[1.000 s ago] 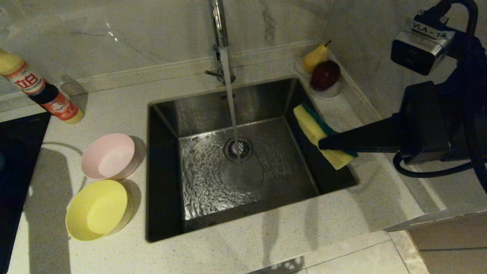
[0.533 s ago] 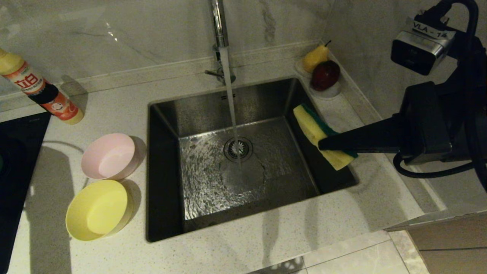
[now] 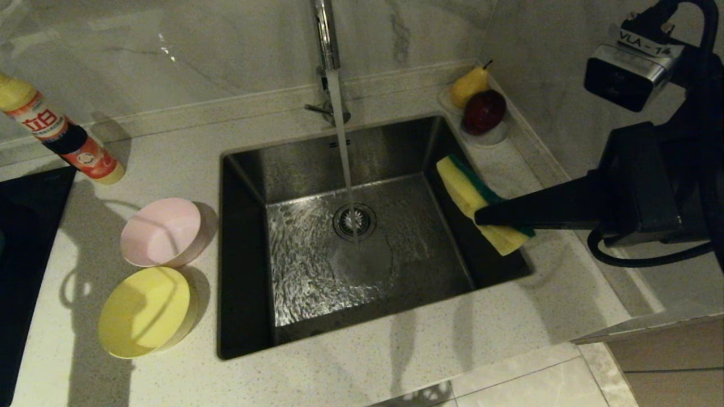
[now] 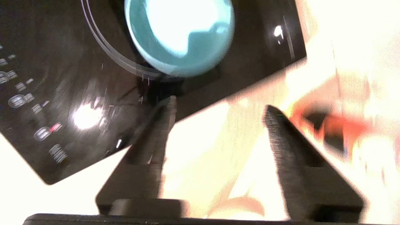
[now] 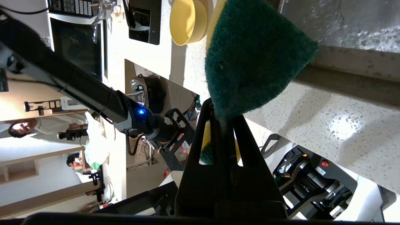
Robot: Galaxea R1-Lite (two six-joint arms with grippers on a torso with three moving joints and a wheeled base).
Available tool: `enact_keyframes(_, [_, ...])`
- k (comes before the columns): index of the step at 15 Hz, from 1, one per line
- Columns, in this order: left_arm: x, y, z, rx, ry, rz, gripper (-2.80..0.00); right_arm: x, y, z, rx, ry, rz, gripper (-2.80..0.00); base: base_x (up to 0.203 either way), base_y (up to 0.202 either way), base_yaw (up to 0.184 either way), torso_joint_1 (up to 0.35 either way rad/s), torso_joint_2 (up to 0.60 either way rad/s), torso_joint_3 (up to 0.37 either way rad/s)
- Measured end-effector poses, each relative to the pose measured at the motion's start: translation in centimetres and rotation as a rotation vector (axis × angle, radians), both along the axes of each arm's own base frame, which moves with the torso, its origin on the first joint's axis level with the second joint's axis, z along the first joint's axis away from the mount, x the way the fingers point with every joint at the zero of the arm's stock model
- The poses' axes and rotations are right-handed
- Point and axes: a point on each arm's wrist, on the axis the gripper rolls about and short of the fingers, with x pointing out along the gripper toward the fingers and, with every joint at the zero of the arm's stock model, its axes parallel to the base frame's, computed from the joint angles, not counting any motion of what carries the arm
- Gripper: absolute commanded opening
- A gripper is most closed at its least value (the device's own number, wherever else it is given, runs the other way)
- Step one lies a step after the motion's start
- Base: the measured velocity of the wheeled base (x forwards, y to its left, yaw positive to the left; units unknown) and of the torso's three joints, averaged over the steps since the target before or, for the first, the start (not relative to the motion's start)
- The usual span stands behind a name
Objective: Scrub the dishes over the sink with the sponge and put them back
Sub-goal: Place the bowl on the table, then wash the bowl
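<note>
Bowls: three; pink bowl (image 3: 162, 232) and yellow bowl (image 3: 144, 312) left of sink (image 3: 249, 169), blue bowl (image 4: 179, 36) on cooktop (image 4: 62, 78).
Sponge (image 3: 478, 200): one, clamped in right gripper (image 3: 481, 215).
Left gripper (image 4: 218, 109): fingers apart, empty.
Writing: "VLA-14" tag (image 3: 645, 40).

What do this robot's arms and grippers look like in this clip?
Both are matte black. The right gripper has long tapered wedge fingers, a boxy body, a looping black cable, and a grey wrist camera labelled "VLA-14". The left gripper has matching black triangular fingers with ribbed inner faces.
</note>
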Motion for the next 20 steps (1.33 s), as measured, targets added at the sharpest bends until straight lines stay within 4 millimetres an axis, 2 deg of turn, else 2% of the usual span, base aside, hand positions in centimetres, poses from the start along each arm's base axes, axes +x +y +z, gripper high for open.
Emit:
enact_keyframes(3, [-1.2,-3.5,1.1,0.107,0.08,-0.17,-2.8,0.0,0.0,-0.1,-0.002,0.003,-0.002,-2.8,0.0,0.0,0.0,0.0,0.0,0.0])
enact_keyframes(7, [-0.8,-8.0,-0.6,0.247,0.221,-0.485,-2.8,0.3,0.2,-0.4,-0.01,0.014,-0.005,-2.8,0.0,0.0,0.0,0.0,0.0,0.0])
enact_keyframes(11, [0.1,-13.1,-1.9,0.294,0.245,-0.742,-2.8,0.6,0.4,-0.5,-0.016,0.021,-0.008,-2.8,0.0,0.0,0.0,0.0,0.0,0.0])
enact_keyframes(12, [0.3,-14.1,-2.3,0.285,0.246,-0.785,0.0,0.6,0.4,-0.6,-0.016,0.021,-0.008,-2.8,0.0,0.0,0.0,0.0,0.0,0.0])
enact_keyframes(15, [1.7,-15.8,-3.9,0.243,0.249,-0.857,0.0,0.7,0.4,-0.6,-0.018,0.023,-0.01,-2.8,0.0,0.0,0.0,0.0,0.0,0.0])
enact_keyframes(20, [4.7,-15.7,-6.3,0.258,0.267,-0.838,0.0,0.8,0.4,-0.8,-0.022,0.027,-0.017,-2.8,0.0,0.0,0.0,0.0,0.0,0.0])
